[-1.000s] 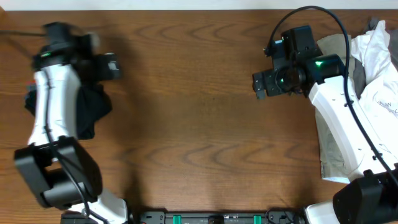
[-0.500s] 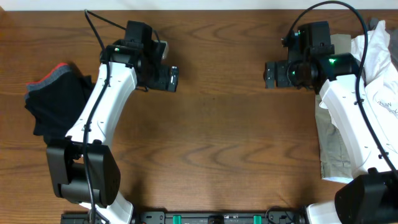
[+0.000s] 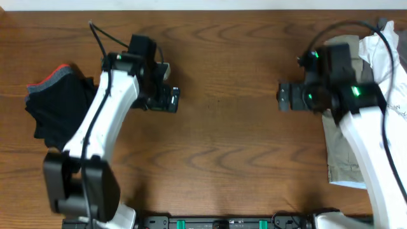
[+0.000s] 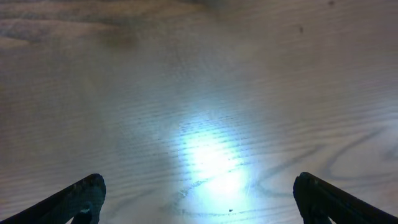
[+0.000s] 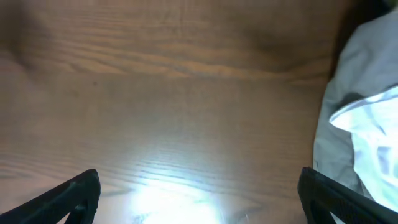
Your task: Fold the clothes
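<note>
A folded stack of dark clothes (image 3: 54,105) with a red and grey edge lies at the table's left side. A heap of unfolded clothes, white (image 3: 389,63) on top of khaki (image 3: 343,152), lies at the right edge; the white and grey cloth also shows in the right wrist view (image 5: 367,118). My left gripper (image 3: 170,97) is open and empty over bare wood, right of the dark stack; its fingertips frame bare table (image 4: 198,199). My right gripper (image 3: 284,97) is open and empty over bare wood, just left of the heap (image 5: 198,199).
The wooden table (image 3: 222,140) stretches between the two arms. The rear table edge runs along the top of the overhead view. The arm bases stand at the front edge.
My left arm swung from above the dark stack to the right and now hovers over bare wood. My right gripper shifted slightly right and toward the front.
</note>
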